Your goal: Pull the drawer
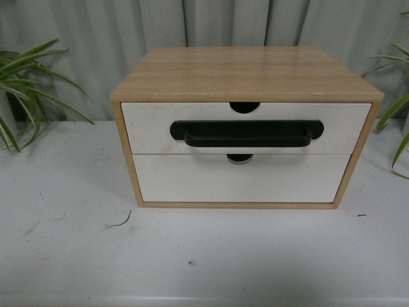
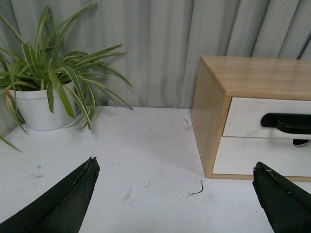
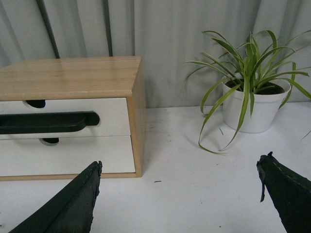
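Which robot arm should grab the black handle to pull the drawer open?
Probably the right hand. It and the left hand are both open, short of the drawer, but its camera shows more of the black handle.

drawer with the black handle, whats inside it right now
The drawer is shut in the wooden cabinet, so its inside is covered by its white front. Only a dark gap shows through the half-round notch in its top edge; any contents cannot be seen.
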`<state>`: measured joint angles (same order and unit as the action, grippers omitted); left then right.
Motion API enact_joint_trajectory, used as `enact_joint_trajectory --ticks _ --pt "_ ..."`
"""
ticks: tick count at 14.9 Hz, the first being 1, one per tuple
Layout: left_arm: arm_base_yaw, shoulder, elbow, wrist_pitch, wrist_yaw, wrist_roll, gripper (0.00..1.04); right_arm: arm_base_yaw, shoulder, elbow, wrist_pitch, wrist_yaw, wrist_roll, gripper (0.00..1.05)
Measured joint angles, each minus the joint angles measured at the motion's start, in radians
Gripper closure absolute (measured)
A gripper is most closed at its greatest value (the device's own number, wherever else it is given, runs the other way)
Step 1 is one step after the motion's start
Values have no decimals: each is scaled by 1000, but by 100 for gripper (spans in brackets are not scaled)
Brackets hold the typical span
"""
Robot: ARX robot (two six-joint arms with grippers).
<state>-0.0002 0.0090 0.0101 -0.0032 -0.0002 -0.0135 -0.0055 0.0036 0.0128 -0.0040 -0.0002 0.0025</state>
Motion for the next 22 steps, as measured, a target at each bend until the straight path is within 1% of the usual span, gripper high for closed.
enact_joint_trajectory --ticks 22 --pt "0 0 0 0 0 0 7 0 0 0 0 0 0 6"
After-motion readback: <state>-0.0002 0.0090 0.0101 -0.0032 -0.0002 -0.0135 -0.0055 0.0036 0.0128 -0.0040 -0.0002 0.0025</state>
